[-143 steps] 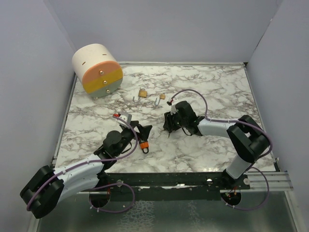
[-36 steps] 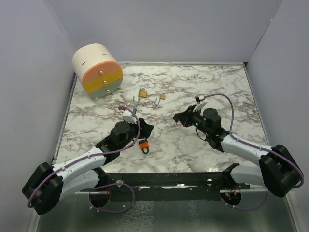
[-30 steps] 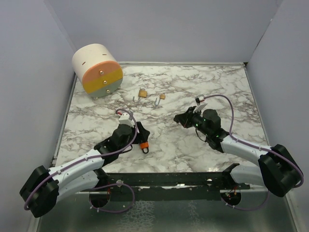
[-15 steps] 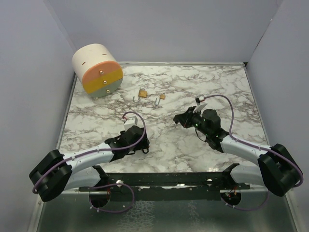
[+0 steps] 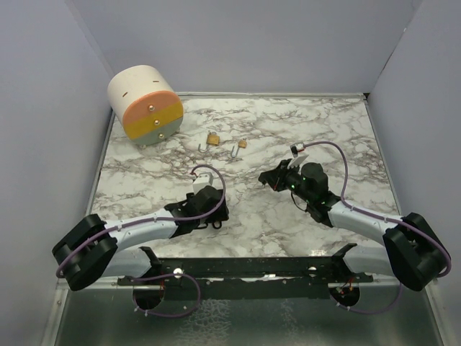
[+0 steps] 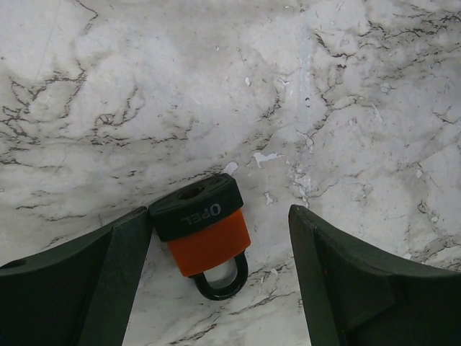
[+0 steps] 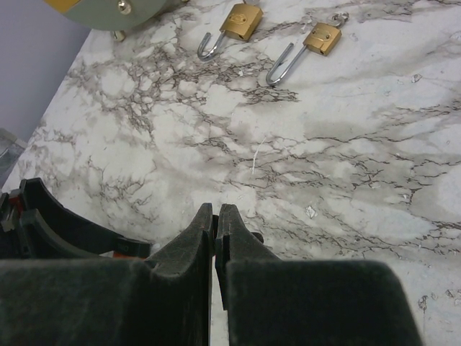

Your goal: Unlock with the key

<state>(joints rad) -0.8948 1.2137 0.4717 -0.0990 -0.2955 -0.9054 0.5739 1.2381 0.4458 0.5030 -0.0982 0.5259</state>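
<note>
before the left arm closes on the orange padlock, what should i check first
1. Orange padlock sits between the open fingers of the left gripper: ok.
2. Padlock lies flat on the table, shackle shut: ok.
3. Padlock centred in the gap: not ok, it sits against one finger, with a wide gap to the other.
4. Right gripper shut: ok.
5. Key held in the right gripper: cannot tell.
6. Brass padlocks well apart from both grippers: ok.
</note>
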